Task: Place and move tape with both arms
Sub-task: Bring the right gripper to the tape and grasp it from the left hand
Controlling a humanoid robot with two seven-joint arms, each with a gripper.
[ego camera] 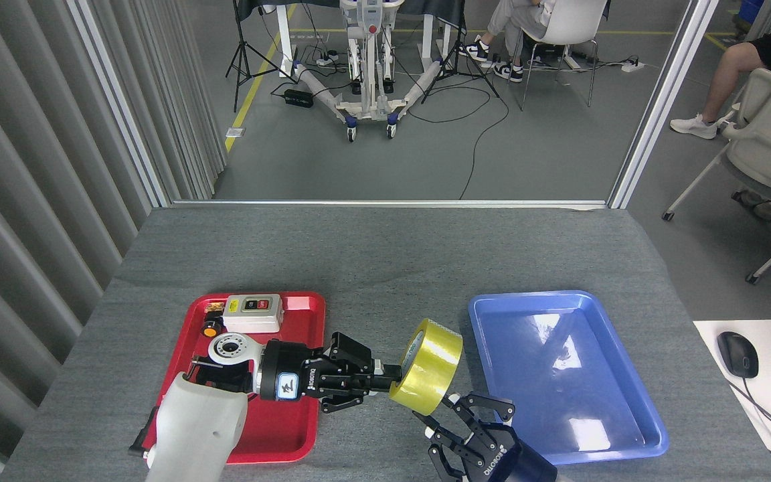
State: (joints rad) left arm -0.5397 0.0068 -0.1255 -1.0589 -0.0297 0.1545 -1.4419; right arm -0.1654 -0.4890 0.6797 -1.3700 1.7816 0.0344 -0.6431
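The left tool (389, 383) grips the tape (427, 366) by its rim, holding the roll on edge above the counter (372, 261), just left of the blue tray (626, 375). The right tool (464, 422), fingers spread, sits just below the tape, left of the blue tray's near corner. The red tray (292, 428) lies further left, under the left arm.

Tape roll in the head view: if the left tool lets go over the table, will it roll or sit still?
The tape is held on edge by the left tool, so it would probably roll on its round rim. The glossy film looks slippery. The roll seems stiff. The right tool waits open just below.
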